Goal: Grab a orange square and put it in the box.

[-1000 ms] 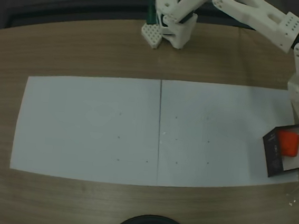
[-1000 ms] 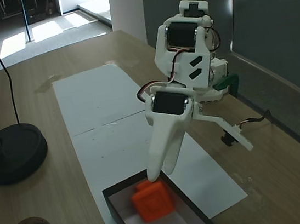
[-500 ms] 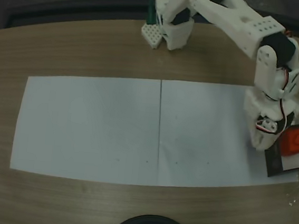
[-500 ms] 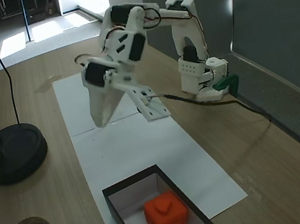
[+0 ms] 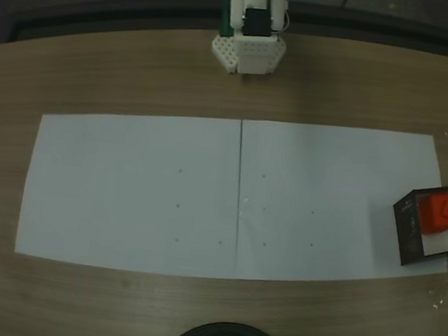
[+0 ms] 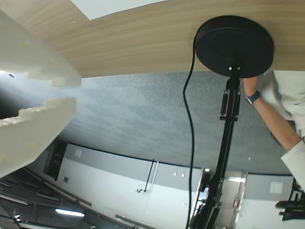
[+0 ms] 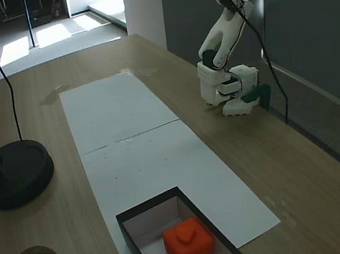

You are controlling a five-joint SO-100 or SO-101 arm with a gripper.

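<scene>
- One orange square (image 7: 188,243) sitting inside the box (image 7: 131,233), at the tabletop's (image 7: 301,172) paper edge.
- End effector (image 6: 57,93) showing white fingers (image 6: 33,62) slightly spread, pinching nothing, pointing off the tabletop.

Two white paper sheets (image 5: 229,196) lie end to end on the wooden table (image 5: 138,72), their seam running across the middle. A round black stand base (image 7: 14,174) sits on the wood beside the paper, with a thin black cable (image 7: 3,67) rising from it. In the wrist view, a person's forearm with a wristwatch (image 6: 253,97) reaches toward the stand's pole (image 6: 228,124).
</scene>
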